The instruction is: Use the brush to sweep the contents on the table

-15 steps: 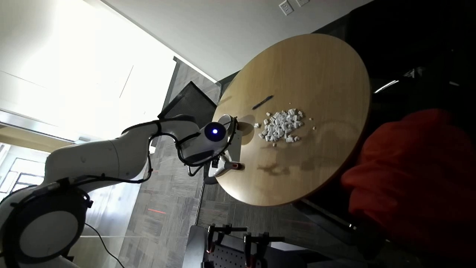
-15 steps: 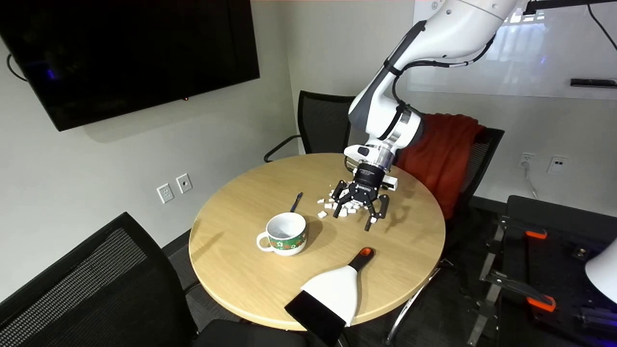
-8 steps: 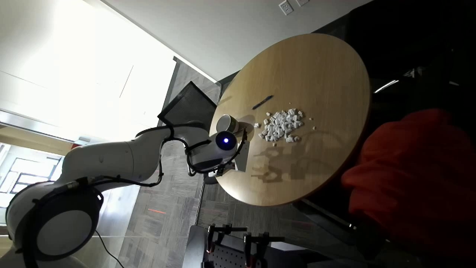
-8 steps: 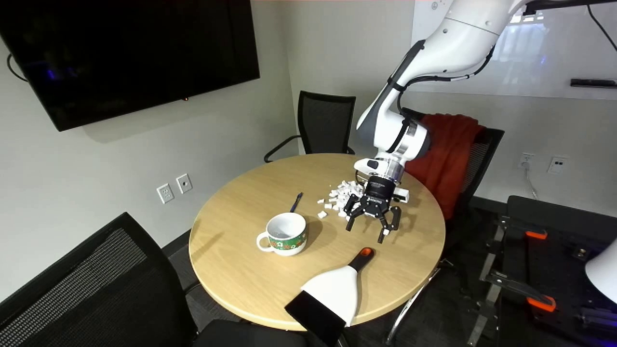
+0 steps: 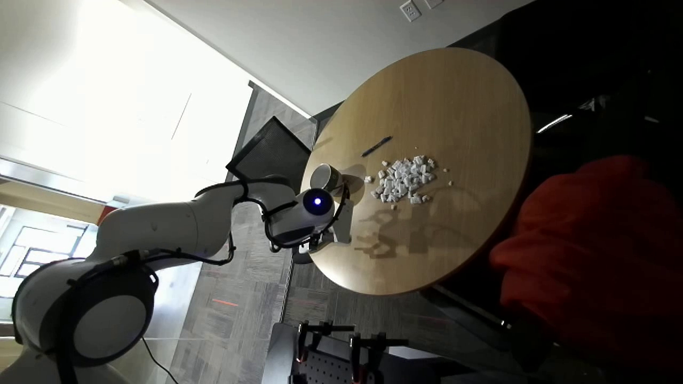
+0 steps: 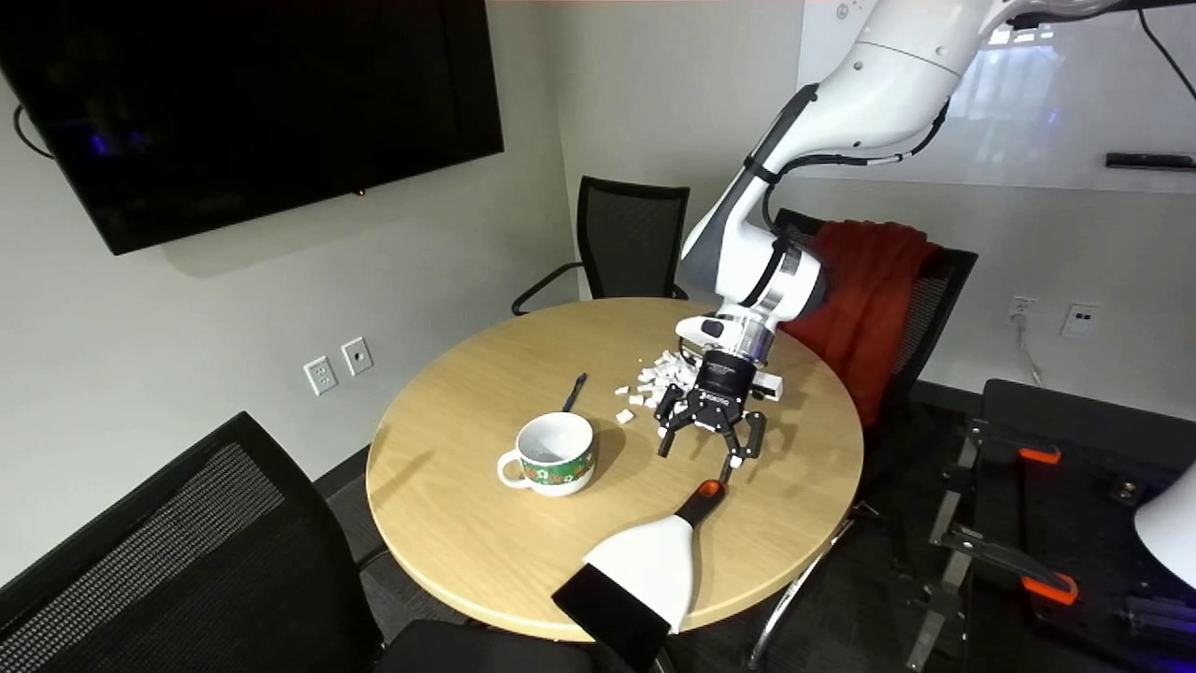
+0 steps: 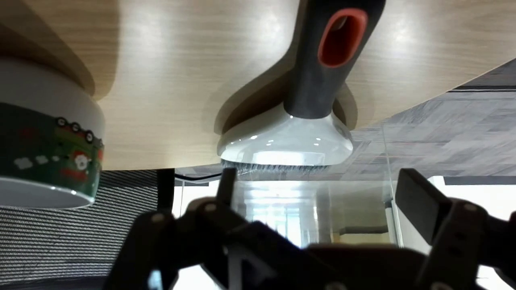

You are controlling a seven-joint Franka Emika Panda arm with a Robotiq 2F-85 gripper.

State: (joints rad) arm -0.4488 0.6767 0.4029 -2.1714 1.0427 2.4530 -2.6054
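Mesh chairs stand round the wooden desk, screen on the wall; brush seems to overhang the desk's edge, crumbs well inside; end effector spread apart

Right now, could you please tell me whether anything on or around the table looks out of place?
Yes: many white bits lie loose in a heap on the table, with a few strays around it, like a spill. The brush also sits oddly: its dark bristles appear to jut past the table's edge.
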